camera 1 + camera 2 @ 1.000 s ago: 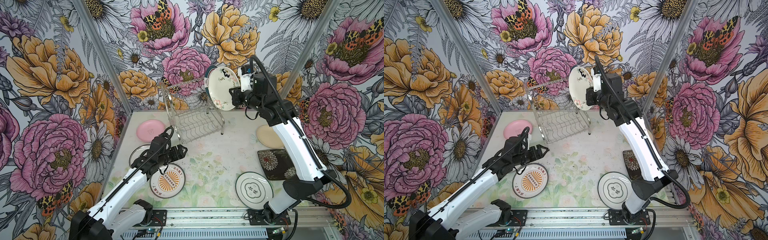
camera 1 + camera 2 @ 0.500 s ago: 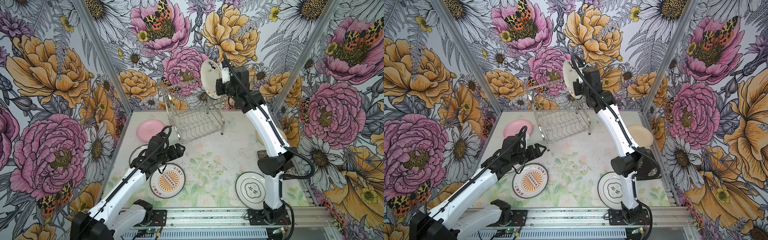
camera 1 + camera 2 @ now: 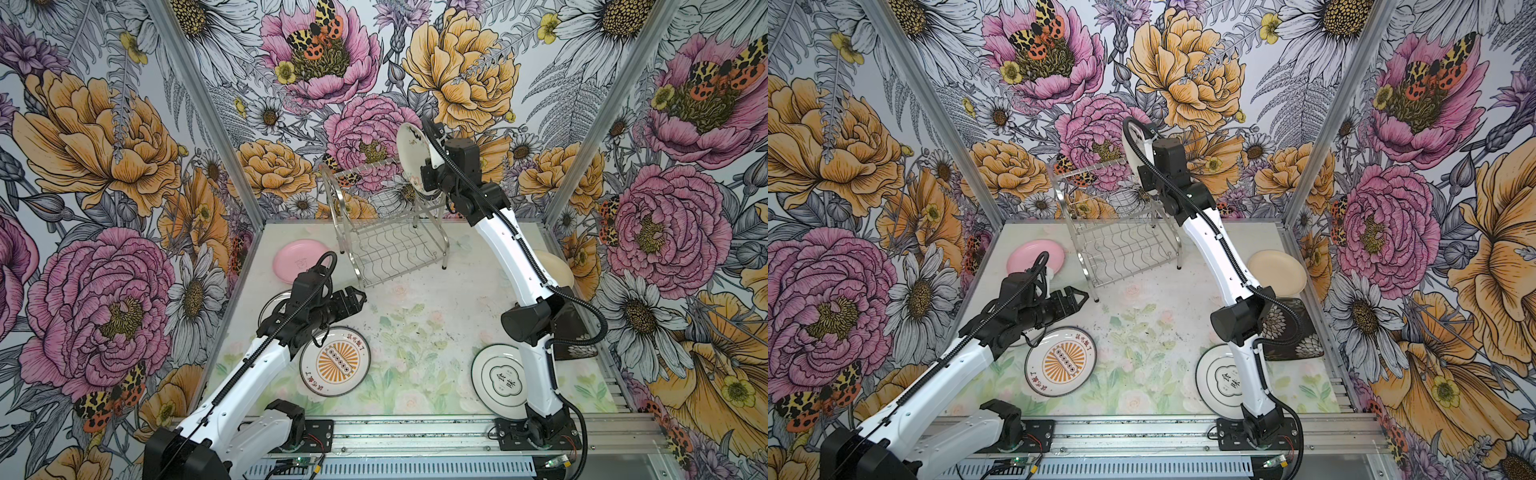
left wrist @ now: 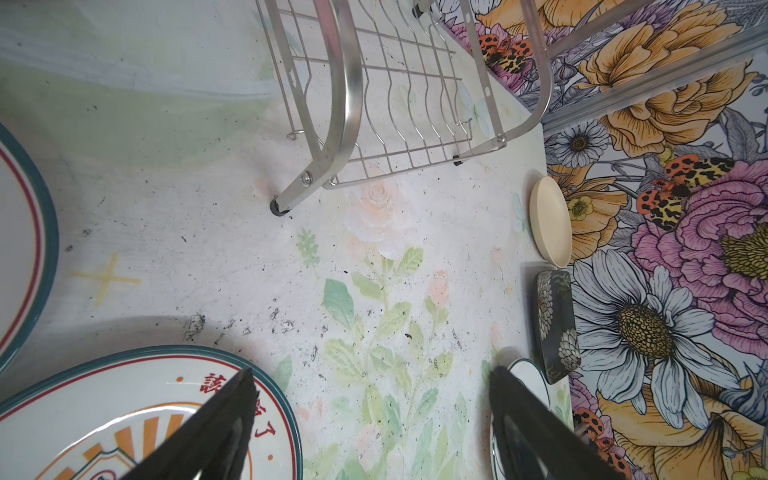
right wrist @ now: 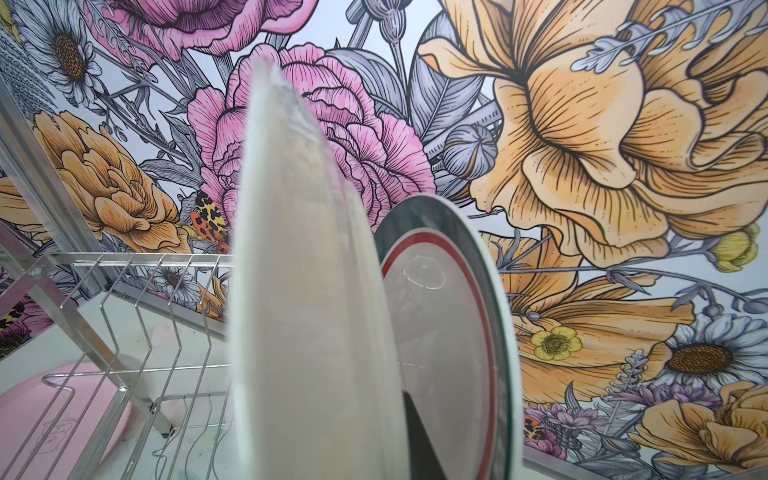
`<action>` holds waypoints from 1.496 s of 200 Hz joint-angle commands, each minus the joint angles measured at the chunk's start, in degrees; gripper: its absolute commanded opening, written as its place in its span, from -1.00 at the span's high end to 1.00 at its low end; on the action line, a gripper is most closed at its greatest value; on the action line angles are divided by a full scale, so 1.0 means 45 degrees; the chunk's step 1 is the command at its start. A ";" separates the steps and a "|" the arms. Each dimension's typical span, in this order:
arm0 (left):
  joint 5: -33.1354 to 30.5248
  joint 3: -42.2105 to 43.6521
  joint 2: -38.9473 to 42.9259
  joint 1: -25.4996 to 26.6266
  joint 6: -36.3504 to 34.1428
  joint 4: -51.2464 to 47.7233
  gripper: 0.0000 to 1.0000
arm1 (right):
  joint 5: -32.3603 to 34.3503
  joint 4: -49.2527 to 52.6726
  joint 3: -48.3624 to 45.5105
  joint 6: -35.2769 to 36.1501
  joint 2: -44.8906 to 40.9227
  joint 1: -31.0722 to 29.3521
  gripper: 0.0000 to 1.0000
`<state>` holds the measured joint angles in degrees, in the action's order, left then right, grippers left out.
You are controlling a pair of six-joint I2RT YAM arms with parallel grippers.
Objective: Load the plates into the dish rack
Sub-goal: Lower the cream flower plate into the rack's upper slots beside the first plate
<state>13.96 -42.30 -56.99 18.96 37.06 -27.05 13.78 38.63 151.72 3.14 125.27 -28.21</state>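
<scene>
Right wrist — white plate (image 5: pixel 307 291) partly hides dish rack (image 5: pixel 124 259) (green-rimmed plate (image 5: pixel 449 332) beside).

Both top views hang high above the front rail (image 3: pixel 415 434), looking steeply down toward the back wall (image 3: pixel 374 104); they share the whole worktop (image 3: pixel 415 316) and dish rack (image 3: pixel 390 245), offset slightly sideways. Left wrist camera sits low and close over the worktop, facing the rack's foot and a cream plate (image 4: pixel 550 220). Right wrist camera sits tight behind a white plate (image 5: pixel 307 311) seen edge-on, facing the back wall.
</scene>
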 commanded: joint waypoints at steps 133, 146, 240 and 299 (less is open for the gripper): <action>0.0240 0.0143 0.0050 -0.0271 -0.0269 0.0075 -0.77 | 0.0431 -0.2310 0.0067 -0.0101 0.0447 0.0077 1.00; 0.0227 0.0153 0.0068 -0.0258 -0.0247 0.0084 -0.77 | 0.0431 -0.2315 -0.0043 -0.0150 0.0469 0.0093 1.00; 0.0173 0.0185 0.0165 -0.0287 -0.0167 0.0088 -0.78 | 0.0597 -0.2277 -0.0610 -0.0306 0.0137 0.0115 0.65; -0.0029 0.0275 0.0341 -0.0234 -0.0086 0.0076 -0.77 | 0.0610 -0.2279 -0.1153 -0.0093 -0.0589 0.0091 0.37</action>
<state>14.57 -41.93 -56.99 18.24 36.97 -27.03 15.88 31.35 147.37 2.48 126.82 -28.05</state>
